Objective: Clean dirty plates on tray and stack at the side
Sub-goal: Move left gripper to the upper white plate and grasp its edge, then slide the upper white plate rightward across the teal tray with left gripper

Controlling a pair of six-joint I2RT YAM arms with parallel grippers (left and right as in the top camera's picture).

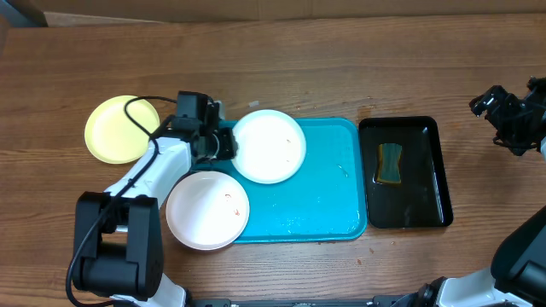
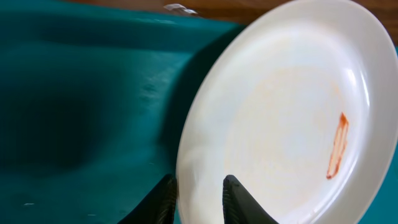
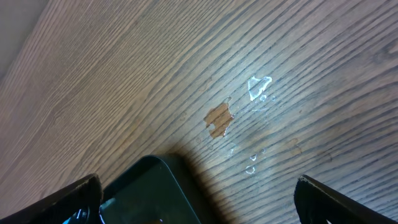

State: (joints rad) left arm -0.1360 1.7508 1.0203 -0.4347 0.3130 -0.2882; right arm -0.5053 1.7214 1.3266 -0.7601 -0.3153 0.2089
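A white plate [image 1: 271,147] lies over the back left of the turquoise tray [image 1: 320,196]. My left gripper [image 1: 225,143] is part open around its left rim. In the left wrist view the fingers [image 2: 199,198] straddle the rim of this plate [image 2: 280,118], which is tilted above the tray [image 2: 74,112] and has an orange smear. A second white plate [image 1: 207,210] with a small red smudge overlaps the tray's front left corner. A yellow-green plate [image 1: 119,130] lies on the table to the left. My right gripper [image 1: 496,107] is open and empty at the far right [image 3: 199,202].
A black tray [image 1: 405,175] holding a green-yellow sponge [image 1: 390,164] stands right of the turquoise tray; its corner shows in the right wrist view [image 3: 152,190]. Water drops [image 3: 258,87] lie on the wooden table.
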